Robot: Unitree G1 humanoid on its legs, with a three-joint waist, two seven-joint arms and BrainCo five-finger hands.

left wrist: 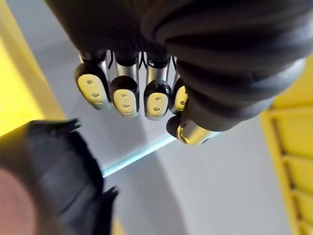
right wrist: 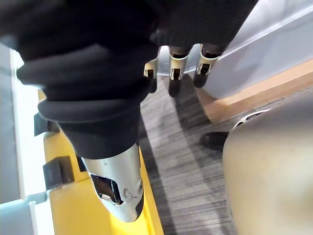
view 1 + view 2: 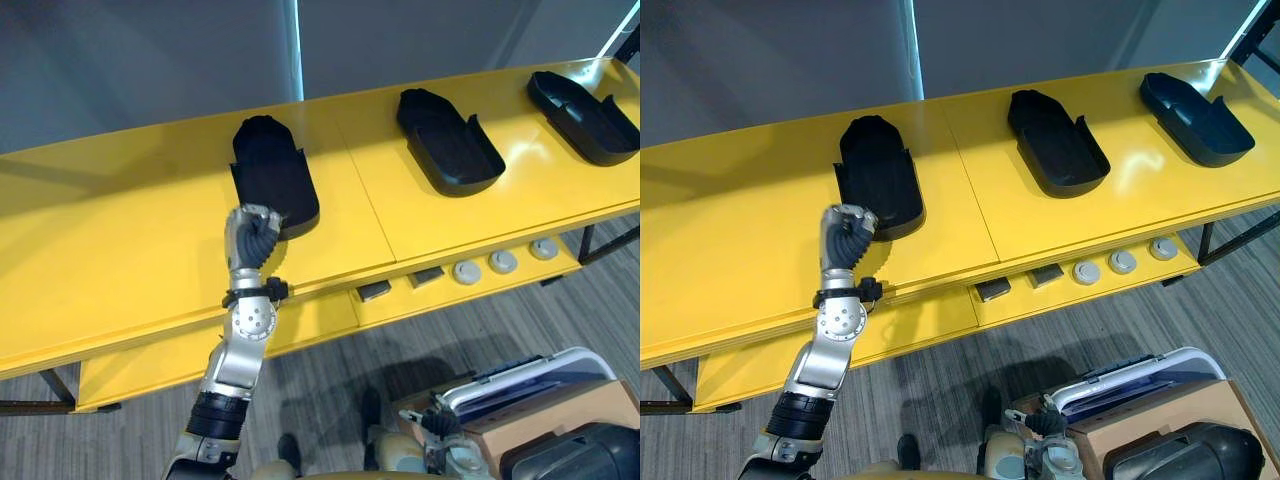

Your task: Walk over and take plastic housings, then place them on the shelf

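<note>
A long yellow shelf (image 3: 130,230) spans the scene, and three black housings lie on its top, well apart from one another. The left housing (image 3: 270,165) sits near the shelf's middle. Its long axis runs straight across the shelf, tapered end toward the far edge and broad rounded end toward the near edge. The middle housing (image 3: 450,145) and the right housing (image 3: 585,118) lie farther toward the shelf's right end. Both are slanted, tapered ends far and leftward, broad rounded ends near and rightward.

A cardboard box (image 3: 560,410) stands on the floor (image 3: 330,390) before the shelf's right part.

The left hand (image 3: 255,235) is over the shelf top at the left housing's near end. In its wrist view the fingers (image 1: 124,98) are curled in with the thumb close by, holding nothing, and the housing lies apart from them. The right hand (image 2: 175,73) hangs below the shelf over the floor, fingers loose and empty.

On the shelf's lower ledge are three grey discs (image 3: 503,262) and two dark blocks (image 3: 374,291).
</note>
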